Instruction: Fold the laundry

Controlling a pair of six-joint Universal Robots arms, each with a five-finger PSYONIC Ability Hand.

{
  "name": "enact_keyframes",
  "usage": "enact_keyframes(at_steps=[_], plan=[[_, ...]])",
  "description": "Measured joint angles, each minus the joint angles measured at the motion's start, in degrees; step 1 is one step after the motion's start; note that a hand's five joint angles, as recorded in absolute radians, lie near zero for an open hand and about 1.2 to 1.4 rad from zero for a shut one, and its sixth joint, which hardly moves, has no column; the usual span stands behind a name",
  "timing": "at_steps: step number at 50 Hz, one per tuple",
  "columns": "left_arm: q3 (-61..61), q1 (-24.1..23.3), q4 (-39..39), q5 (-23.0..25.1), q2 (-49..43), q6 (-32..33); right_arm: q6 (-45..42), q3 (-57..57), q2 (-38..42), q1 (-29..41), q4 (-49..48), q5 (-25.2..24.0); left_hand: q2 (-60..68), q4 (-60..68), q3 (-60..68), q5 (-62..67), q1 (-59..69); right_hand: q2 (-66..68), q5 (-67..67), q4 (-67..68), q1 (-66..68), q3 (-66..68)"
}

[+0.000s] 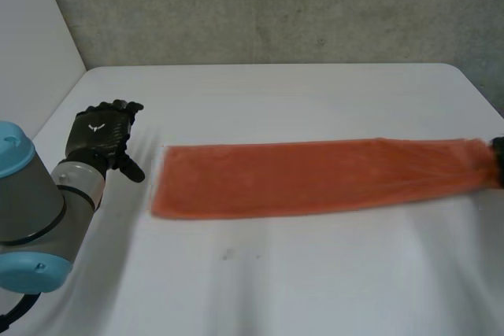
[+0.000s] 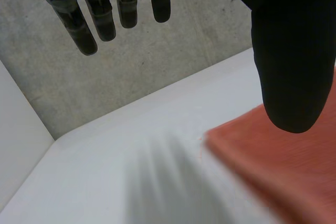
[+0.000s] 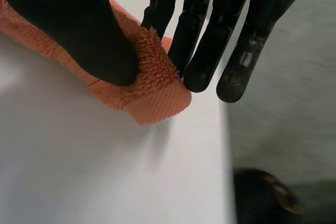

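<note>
An orange towel (image 1: 315, 176) lies as a long strip across the white table (image 1: 276, 273), folded lengthwise. My right hand (image 1: 498, 151) is at its right end by the table's right edge. In the right wrist view the thumb (image 3: 89, 35) and the fingers (image 3: 199, 51) pinch the towel's end corner (image 3: 157, 90) between them. My left hand (image 1: 104, 133) hovers just left of the towel's left end with fingers straight and spread, holding nothing. In the left wrist view its fingers (image 2: 105, 14) and thumb (image 2: 294, 66) stand apart above the towel's left corner (image 2: 283, 166).
A grey concrete wall (image 1: 276, 5) rises behind the table. A white panel (image 1: 31, 37) stands at the far left. The table's right edge (image 3: 227, 145) runs right beside my right hand, with a dark object (image 3: 268, 195) on the floor below it.
</note>
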Motion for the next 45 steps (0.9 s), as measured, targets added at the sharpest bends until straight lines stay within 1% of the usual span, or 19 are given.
enact_keyframes(at_steps=[4,11,12,17,18,20,23,24,27,30,31,32,33,34,36,37,38,40,45], plan=[[-0.27,-0.03,-0.01,0.0,0.21,-0.02,-6.05,-2.89,-0.9,-1.09,0.06,3.79,0.0,0.0,0.0,0.0,0.0,0.01,0.42,0.0,0.0,0.32],[-0.51,-0.09,-0.03,0.0,0.42,-0.02,-7.35,-6.47,-3.99,3.92,0.13,4.28,0.0,0.0,0.0,0.0,0.0,0.0,0.88,0.02,0.02,0.35],[-0.53,-0.1,-0.04,0.0,0.46,-0.02,-5.86,-8.29,-5.7,9.48,-0.01,3.65,0.0,0.0,0.0,0.0,0.0,0.0,1.06,0.03,0.02,1.18],[-0.53,-0.09,-0.06,-0.05,0.49,-0.01,-3.76,-11.8,-7.04,22.41,-0.28,1.02,0.0,0.0,0.0,0.0,0.0,0.0,1.16,0.05,0.02,1.48],[-0.53,-0.09,-0.06,-0.05,0.49,-0.01,-3.76,-11.8,-7.04,22.41,-0.28,1.02,0.0,0.0,0.0,0.0,0.0,0.0,1.16,0.05,0.02,1.48],[-0.53,-0.06,-0.07,-0.07,0.49,0.0,-3.22,-13.55,-6.0,30.94,-0.35,-2.63,0.0,0.0,0.0,0.0,0.0,0.0,1.16,0.1,0.02,1.49],[-0.52,-0.03,-0.07,-0.09,0.5,0.0,-3.04,-14.81,-3.66,38.37,-0.38,-7.48,0.0,0.0,0.0,0.0,0.0,0.01,1.17,0.11,0.02,1.52],[-0.52,-0.03,-0.07,-0.09,0.5,0.0,-3.04,-14.81,-3.66,38.37,-0.38,-7.48,0.0,0.0,0.0,0.0,0.0,0.01,1.17,0.11,0.02,1.52],[-0.52,-0.02,-0.07,-0.08,0.5,0.0,-3.04,-16.05,1.24,46.16,-0.34,-14.98,0.0,0.0,0.0,0.0,0.0,-0.01,1.17,0.11,0.02,1.52],[-0.51,0.0,-0.06,-0.09,0.5,0.0,-3.1,-16.41,3.24,48.32,-0.32,-17.46,0.0,0.0,0.0,0.0,0.0,-0.01,1.17,0.11,0.02,1.52],[-0.51,0.02,-0.05,-0.06,0.49,-0.01,-3.27,-17.07,6.41,50.67,-0.25,-20.16,0.0,0.0,0.0,0.0,0.0,-21.56,-19.07,-21.07,-21.0,-19.71],[-0.52,0.03,-0.05,-0.06,0.49,0.0,-3.32,-17.22,7.05,51.01,-0.23,-20.48,0.0,0.0,0.0,0.0,0.0,-25.19,-21.34,-23.42,-22.6,-22.08],[-0.52,0.03,-0.04,-0.04,0.49,0.0,-3.37,-17.45,7.78,51.33,-0.2,-20.51,0.0,0.0,0.0,0.0,0.0,-34.53,-30.7,-33.31,-28.85,-32.02],[-0.52,0.03,-0.04,-0.04,0.49,0.0,-3.37,-17.45,7.78,51.33,-0.2,-20.51,0.0,0.0,0.0,0.0,0.0,-34.53,-30.7,-33.31,-28.85,-32.02],[-0.52,0.05,-0.02,-0.03,0.49,-0.01,-3.37,-17.76,8.46,51.54,-0.16,-19.88,0.0,0.0,0.0,0.0,0.0,-34.53,-30.7,-33.31,-28.85,-32.02],[-0.54,0.06,0.0,-0.01,0.49,0.0,-3.2,-18.38,9.46,51.59,0.06,-16.64,0.0,0.0,0.0,0.0,0.0,-52.89,-49.21,-53.04,-42.66,-51.9],[-0.56,0.05,0.0,-0.01,0.49,0.0,-2.8,-18.68,9.75,51.39,0.27,-12.92,0.0,0.0,0.0,0.0,0.0,-54.72,-51.11,-54.86,-43.53,-54.68],[-0.61,0.02,0.0,0.0,0.49,0.0,-1.84,-18.73,9.4,50.82,0.61,-7.68,0.0,0.0,0.0,0.0,0.0,-54.73,-51.2,-54.86,-43.53,-54.91],[-0.84,-0.1,0.0,0.0,0.48,-0.01,2.84,-16.38,5.54,47.04,2.92,0.7,0.0,0.0,0.0,0.0,0.0,-54.73,-51.21,-54.86,-43.53,-54.91]])
